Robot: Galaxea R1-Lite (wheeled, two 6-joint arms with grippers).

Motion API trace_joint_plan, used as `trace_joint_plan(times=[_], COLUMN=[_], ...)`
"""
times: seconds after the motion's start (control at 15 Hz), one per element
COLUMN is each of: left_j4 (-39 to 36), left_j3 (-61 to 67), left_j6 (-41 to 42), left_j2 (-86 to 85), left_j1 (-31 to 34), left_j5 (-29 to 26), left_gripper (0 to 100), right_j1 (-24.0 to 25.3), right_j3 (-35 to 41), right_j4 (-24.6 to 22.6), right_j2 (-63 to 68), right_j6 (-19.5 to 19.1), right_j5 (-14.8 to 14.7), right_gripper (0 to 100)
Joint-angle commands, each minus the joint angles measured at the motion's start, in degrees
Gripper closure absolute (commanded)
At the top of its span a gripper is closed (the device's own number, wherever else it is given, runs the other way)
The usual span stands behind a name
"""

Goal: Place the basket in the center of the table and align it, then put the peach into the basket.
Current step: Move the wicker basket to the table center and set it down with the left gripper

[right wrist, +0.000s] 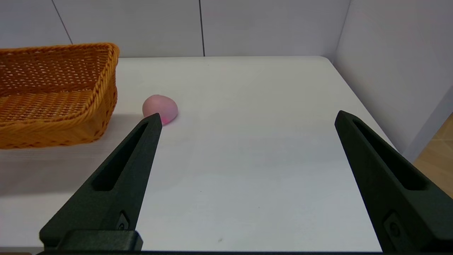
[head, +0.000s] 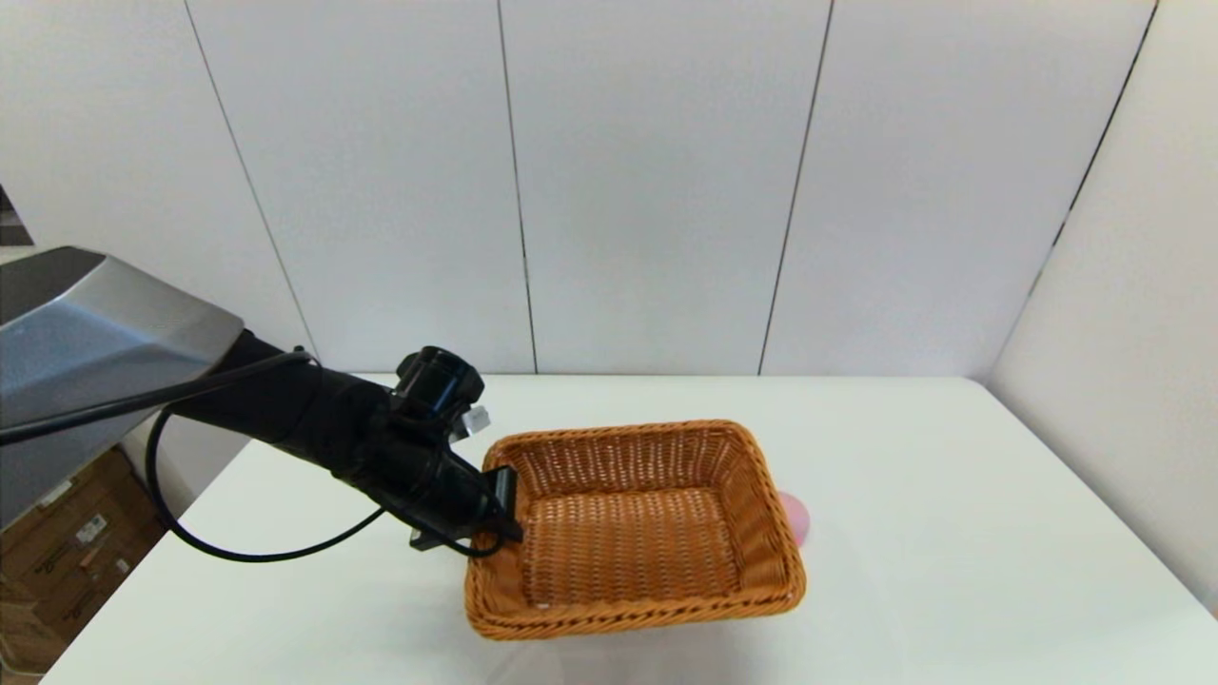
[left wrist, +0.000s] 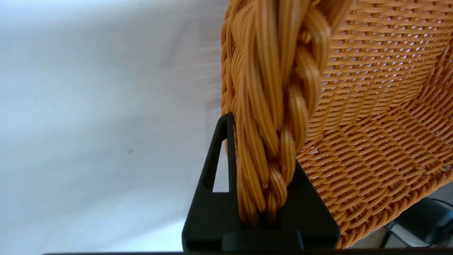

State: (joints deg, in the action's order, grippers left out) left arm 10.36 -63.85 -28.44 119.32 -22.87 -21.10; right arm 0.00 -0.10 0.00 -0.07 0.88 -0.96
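Head view: peach [head: 797, 517] mostly hidden behind basket [head: 633, 528] right wall, only a pink sliver at center right. One left gripper [head: 506, 509] fingertip visible inside basket's left rim. Right arm out of frame. Left wrist view: basket cut off at top and right edges; one finger hidden behind braided rim. Right wrist view: basket cut off at left edge; right gripper [right wrist: 247, 117] finger bases cropped at bottom.

Bright, even light; soft shadows.
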Motion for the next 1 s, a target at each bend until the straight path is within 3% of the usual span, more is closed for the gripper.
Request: trace_joint_plan(times=[0.07, 0.4, 1.0], left_j4=[5.02, 8.53, 8.45], left_j3=[-3.65, -6.81, -7.34], left_j6=[0.58, 1.81, -1.18], left_j2=[0.91, 2.67, 5.57], left_j1=[-1.65, -3.5, -3.32], left_j5=[0.01, 0.01, 0.36], left_gripper=[100, 100, 100], right_j1=[0.0, 0.0, 0.0], right_j3=[0.01, 0.01, 0.01], right_j4=[0.0, 0.09, 0.09], right_j2=[-0.01, -0.01, 0.07], right_j6=[0.18, 0.26, 0.26], right_j5=[0.0, -0.09, 0.0], right_gripper=[0, 0, 0])
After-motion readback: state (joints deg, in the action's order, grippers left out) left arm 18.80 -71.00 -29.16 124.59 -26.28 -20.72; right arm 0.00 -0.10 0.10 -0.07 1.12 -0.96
